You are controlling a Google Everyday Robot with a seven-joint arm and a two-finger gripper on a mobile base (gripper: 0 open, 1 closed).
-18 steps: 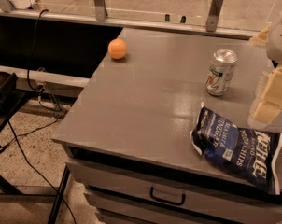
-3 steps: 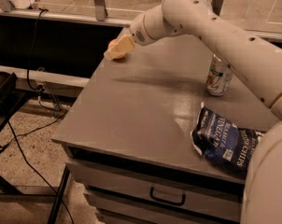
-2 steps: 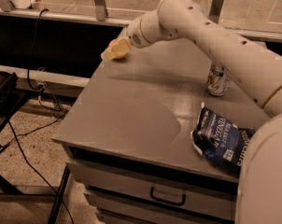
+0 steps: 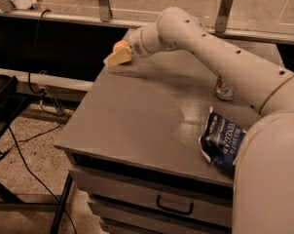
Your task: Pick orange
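Observation:
The orange [image 4: 119,45] sits near the far left corner of the grey table [image 4: 137,116]. Only its top shows, just above and behind my gripper. My gripper [image 4: 119,57], with cream-coloured tips, is right at the orange and low over the tabletop, at the end of my white arm [image 4: 210,48], which reaches across from the right. Whether the gripper touches or holds the orange does not show.
A silver soda can [image 4: 225,89] stands at the right of the table, mostly hidden behind my arm. A dark blue chip bag [image 4: 222,139] lies near the front right. A drawer front with a handle [image 4: 174,208] is below, and cables run across the floor on the left.
Six seconds ago the arm was at the right and the orange lay in the open. Over the last second the gripper has dropped slightly lower and leftward at the orange.

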